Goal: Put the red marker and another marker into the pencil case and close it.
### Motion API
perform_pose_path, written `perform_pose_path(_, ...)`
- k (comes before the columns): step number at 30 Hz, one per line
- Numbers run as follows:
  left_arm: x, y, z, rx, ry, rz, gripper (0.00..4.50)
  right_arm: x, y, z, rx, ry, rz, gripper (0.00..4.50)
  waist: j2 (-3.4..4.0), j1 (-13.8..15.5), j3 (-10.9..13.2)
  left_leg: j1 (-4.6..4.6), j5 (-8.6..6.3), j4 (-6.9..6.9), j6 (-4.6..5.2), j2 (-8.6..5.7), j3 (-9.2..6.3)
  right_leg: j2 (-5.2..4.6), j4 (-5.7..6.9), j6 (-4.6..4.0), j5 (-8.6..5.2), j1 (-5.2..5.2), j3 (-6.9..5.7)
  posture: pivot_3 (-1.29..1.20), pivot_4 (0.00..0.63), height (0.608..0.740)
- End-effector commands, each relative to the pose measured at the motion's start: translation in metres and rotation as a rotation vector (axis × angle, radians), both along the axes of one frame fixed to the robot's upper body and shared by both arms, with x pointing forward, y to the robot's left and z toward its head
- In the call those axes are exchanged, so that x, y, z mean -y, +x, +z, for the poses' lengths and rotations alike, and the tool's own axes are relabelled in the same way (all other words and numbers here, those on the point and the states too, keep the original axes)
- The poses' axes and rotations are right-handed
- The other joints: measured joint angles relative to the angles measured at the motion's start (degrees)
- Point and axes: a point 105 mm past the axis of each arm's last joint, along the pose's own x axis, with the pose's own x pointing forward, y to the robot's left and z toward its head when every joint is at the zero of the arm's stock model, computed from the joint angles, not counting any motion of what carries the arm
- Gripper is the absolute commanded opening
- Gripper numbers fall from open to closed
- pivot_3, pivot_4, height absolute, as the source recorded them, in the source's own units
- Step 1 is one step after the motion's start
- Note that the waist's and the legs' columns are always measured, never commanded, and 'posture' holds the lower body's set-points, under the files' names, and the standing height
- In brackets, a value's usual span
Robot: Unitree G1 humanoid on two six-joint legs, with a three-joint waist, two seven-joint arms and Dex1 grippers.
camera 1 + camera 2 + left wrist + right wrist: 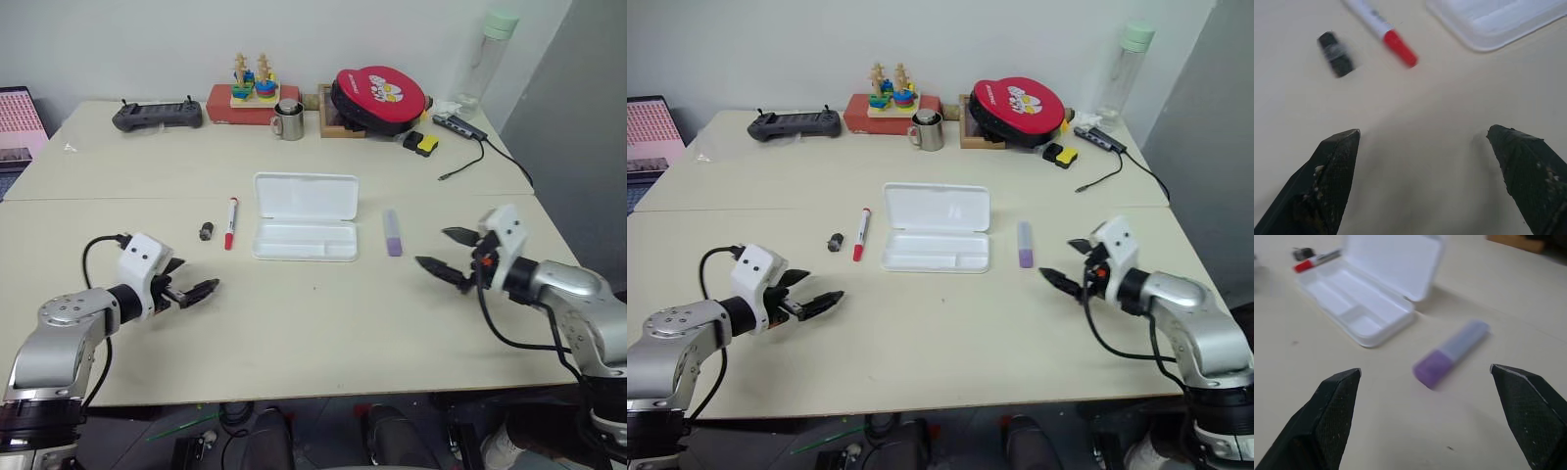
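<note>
Pictured: pencil case lying open mid-tabletop, red marker just left, lavender marker just right. Left gripper and right gripper spread wide, empty. Markers likely light, stiff, slippery; best pinched mid-barrel.

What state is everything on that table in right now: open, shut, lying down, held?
pencil case: open, tray empty
red marker: capped, lying left of case
lavender marker: lying right of case
left gripper: open, empty
right gripper: open, empty
small dark cylinder: lying beside red marker
</note>
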Motion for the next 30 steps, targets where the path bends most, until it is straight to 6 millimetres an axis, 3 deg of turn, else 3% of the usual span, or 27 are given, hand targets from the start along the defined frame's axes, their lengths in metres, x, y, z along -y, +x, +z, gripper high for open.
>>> perform_pose_path(1,0.055,-0.010,0.042,0.107,-0.059,-0.323,4.50,-0.062,0.008,0.013,0.025,-0.057,0.239,4.46,0.02,-0.3,0.1,0.00,0.00,0.00,0.00,0.02,0.01,0.01,0.01,-0.02,0.00,-0.03,0.01,0.00,0.150,0.740)
perform_pose_path(4,0.065,-0.011,0.051,0.128,-0.076,-0.388,4.50,-0.086,0.011,0.012,0.023,-0.112,0.337,4.46,0.00,-0.1,0.1,-0.01,0.02,0.01,0.01,0.03,-0.06,0.05,0.06,-0.01,0.01,-0.04,-0.03,0.00,0.150,0.740)
perform_pose_path(8,0.073,-0.003,0.057,0.157,-0.089,-0.399,4.50,-0.106,0.031,0.000,-0.020,-0.186,0.380,4.46,0.00,0.4,0.1,-0.09,0.01,0.00,0.01,0.00,-0.08,0.04,0.00,0.05,0.06,-0.01,-0.08,0.00,0.150,0.740)
perform_pose_path(17,0.081,-0.004,0.074,0.219,-0.214,-0.392,4.50,-0.113,0.054,-0.018,-0.090,-0.245,0.379,4.46,0.00,0.3,0.1,-0.11,0.01,-0.03,0.01,0.02,-0.13,0.06,0.04,-0.08,0.11,-0.03,-0.16,0.00,0.150,0.740)
perform_pose_path(20,0.081,-0.003,0.075,0.221,-0.229,-0.389,4.50,-0.114,0.057,-0.027,-0.107,-0.291,0.380,4.04,0.00,0.2,0.1,-0.10,0.01,-0.03,0.01,0.02,-0.15,0.08,0.07,-0.07,0.11,-0.03,-0.16,0.00,0.150,0.740)
perform_pose_path(30,0.081,0.000,0.072,0.214,-0.218,-0.375,4.50,-0.118,0.069,-0.036,-0.100,-0.328,0.344,1.83,0.01,0.1,0.1,-0.09,0.01,-0.01,0.01,0.02,-0.16,0.08,0.08,-0.06,0.12,-0.01,-0.17,0.00,0.150,0.740)
